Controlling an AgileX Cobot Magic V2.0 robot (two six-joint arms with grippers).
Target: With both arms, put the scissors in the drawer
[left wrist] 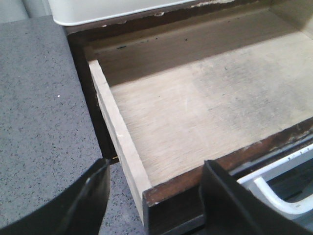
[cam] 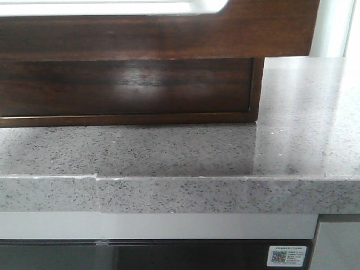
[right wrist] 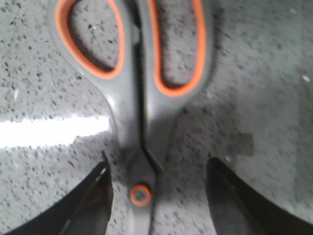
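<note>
The drawer (left wrist: 195, 112) stands pulled open in the left wrist view, its pale wood bottom bare. In the front view its dark glossy front (cam: 169, 34) with a white area along the top edge fills the upper part. My left gripper (left wrist: 156, 164) is open, its fingers straddling the near corner of the drawer front. The scissors (right wrist: 129, 98), grey with orange-lined handles, lie flat on the speckled counter. My right gripper (right wrist: 157, 164) is open just above them, one finger on each side of the orange pivot (right wrist: 141, 194). Neither gripper shows in the front view.
A grey speckled stone counter (cam: 169, 152) runs under the drawer, with its front edge (cam: 169, 194) near me. A white rounded object (left wrist: 107, 10) sits behind the drawer. A white frame (left wrist: 274, 196) lies below the drawer front. A QR sticker (cam: 287, 256) marks the dark panel below.
</note>
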